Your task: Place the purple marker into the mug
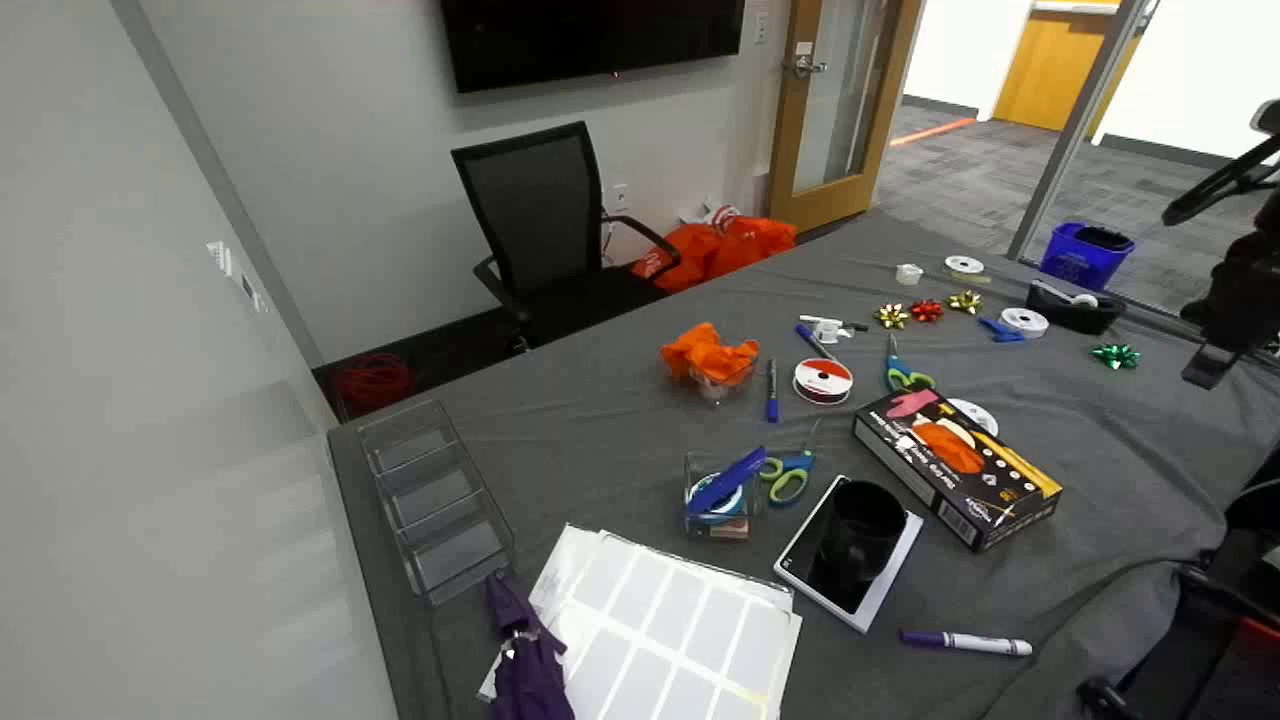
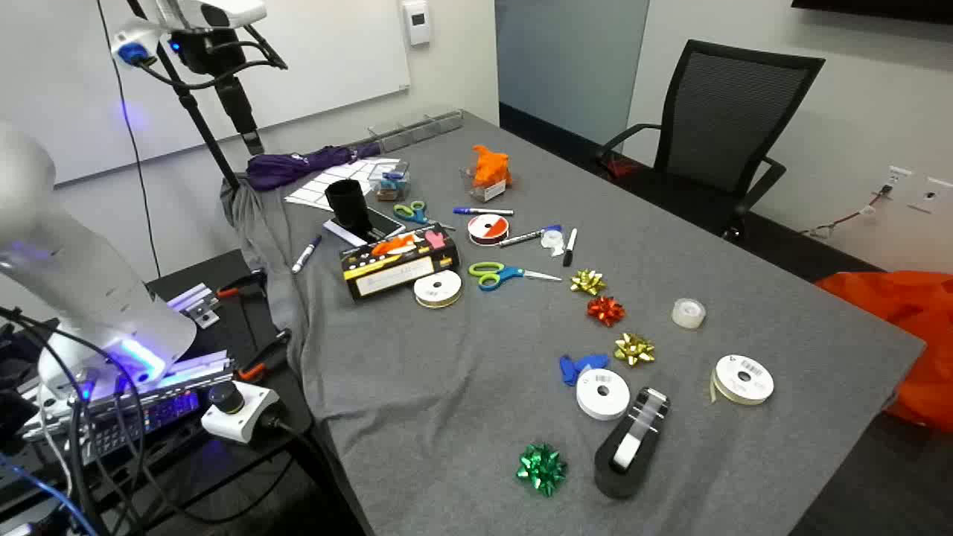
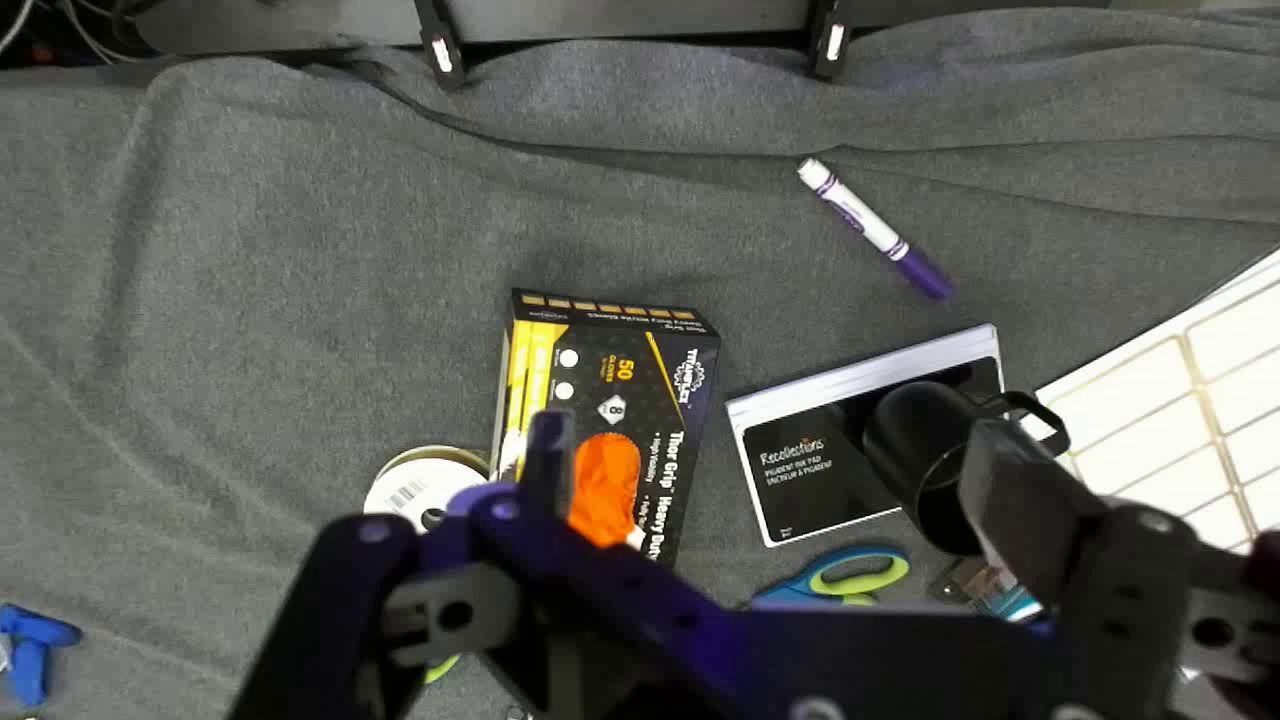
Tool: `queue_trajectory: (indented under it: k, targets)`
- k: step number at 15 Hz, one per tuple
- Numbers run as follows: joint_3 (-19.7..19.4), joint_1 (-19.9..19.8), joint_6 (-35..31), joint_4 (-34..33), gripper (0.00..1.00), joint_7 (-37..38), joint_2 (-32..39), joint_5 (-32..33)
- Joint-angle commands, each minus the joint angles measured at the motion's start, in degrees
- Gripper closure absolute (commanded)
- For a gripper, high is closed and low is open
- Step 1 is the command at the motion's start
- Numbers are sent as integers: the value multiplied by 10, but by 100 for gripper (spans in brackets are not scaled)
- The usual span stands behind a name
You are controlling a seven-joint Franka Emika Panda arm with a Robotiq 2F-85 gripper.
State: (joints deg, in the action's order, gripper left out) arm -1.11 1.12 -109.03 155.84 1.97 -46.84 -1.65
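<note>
The purple marker, white-barrelled with a purple end, lies on the grey cloth in both exterior views (image 1: 965,642) (image 2: 306,254). It also shows in the wrist view (image 3: 875,228). The black mug stands upright on the black-and-white ink pad (image 1: 893,585) in both exterior views (image 1: 862,525) (image 2: 348,205). In the wrist view the mug (image 3: 912,440) is partly behind a finger, with its handle to the right. My gripper (image 3: 775,440) is open and empty, its fingers wide apart, high above the table. In the exterior views the gripper (image 1: 1210,368) (image 2: 252,140) touches nothing.
A glove box (image 1: 955,465) lies beside the ink pad. Scissors (image 1: 790,475), a clear box with blue items (image 1: 720,495), label sheets (image 1: 660,630) and a purple umbrella (image 2: 301,165) are nearby. Ribbon spools, bows and a tape dispenser (image 2: 633,443) lie farther along the table.
</note>
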Motion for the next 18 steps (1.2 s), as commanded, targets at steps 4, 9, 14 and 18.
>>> queue_trajectory:
  k: [4, 9, 14, 18]
  targets:
    - [4, -5, 1, -1, 0, -3, 0, -3]
    - [4, -5, 1, -1, 0, -3, 0, -3]
    - [4, -5, 1, -1, 0, -3, 0, -3]
    - [8, 5, -19, 9, 0, -8, 10, -10]
